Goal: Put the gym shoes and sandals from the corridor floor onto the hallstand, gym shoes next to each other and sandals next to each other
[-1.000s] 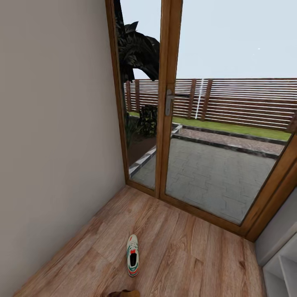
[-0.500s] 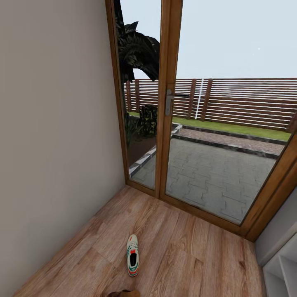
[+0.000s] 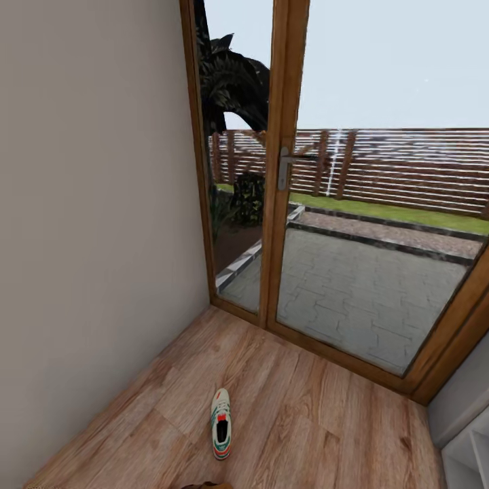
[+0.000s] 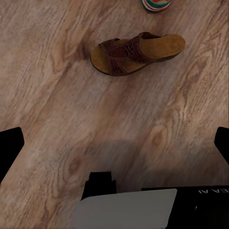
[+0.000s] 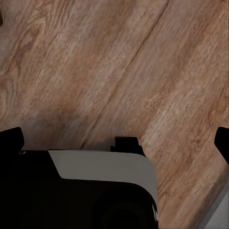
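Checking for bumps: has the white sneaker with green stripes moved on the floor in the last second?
No. The white sneaker with green stripes keeps its place against the wooden door frame; both shifted together, so the camera moved.

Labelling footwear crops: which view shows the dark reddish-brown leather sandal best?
Left wrist view: the dark reddish-brown leather sandal lies whole on the wood-grain plank floor, strap and tan footbed clear. The head view catches just a brown sliver at its bottom edge. The right wrist view shows floor planks.
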You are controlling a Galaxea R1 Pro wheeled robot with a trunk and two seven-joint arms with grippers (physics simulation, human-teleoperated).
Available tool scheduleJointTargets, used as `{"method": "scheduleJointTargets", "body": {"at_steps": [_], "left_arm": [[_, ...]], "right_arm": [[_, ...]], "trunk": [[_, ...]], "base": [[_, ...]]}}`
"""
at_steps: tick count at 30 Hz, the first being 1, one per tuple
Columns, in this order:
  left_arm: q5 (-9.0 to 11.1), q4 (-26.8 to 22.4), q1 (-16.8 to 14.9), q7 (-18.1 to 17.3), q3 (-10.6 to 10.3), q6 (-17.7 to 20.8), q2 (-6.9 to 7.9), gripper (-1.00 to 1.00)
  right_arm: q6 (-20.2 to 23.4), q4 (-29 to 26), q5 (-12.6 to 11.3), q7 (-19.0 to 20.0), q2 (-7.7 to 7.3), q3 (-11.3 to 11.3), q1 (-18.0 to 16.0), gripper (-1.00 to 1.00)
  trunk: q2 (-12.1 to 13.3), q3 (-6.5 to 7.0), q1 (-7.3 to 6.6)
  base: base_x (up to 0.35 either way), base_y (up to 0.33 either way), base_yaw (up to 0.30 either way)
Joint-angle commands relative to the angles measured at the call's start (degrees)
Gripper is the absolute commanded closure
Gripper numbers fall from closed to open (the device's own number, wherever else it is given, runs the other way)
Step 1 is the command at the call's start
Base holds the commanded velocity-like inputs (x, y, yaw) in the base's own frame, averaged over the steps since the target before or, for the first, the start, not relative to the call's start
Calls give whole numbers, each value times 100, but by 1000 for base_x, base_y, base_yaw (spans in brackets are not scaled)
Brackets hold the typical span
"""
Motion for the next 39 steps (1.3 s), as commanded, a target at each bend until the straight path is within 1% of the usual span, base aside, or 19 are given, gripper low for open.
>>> {"method": "scheduleJointTargets", "body": {"at_steps": [1,6,20,25,33,39], "left_arm": [[-1,0,0,0,0,-28,0,-100],[-7,1,0,-1,-6,-150,-6,-100],[-17,2,0,-2,-10,-185,0,-100],[-15,2,0,-2,-4,-184,1,-100],[23,2,0,-2,32,-185,9,-100],[37,2,0,-2,48,-186,15,-100]], "right_arm": [[0,0,1,-1,0,0,0,-100],[0,0,3,-5,0,-2,0,-100],[0,0,-2,-6,-1,-2,0,-100],[0,0,-4,-6,0,0,0,-100],[0,0,-3,-6,0,-1,0,-100],[0,0,-4,-6,-2,-8,0,-100]], "trunk": [[0,-4,0],[0,-28,0],[0,-99,0],[0,-115,0],[0,-125,0],[0,-154,0]], "base": [[74,0,202],[33,0,226],[4,0,238],[0,0,124],[0,0,37],[0,0,140]]}}
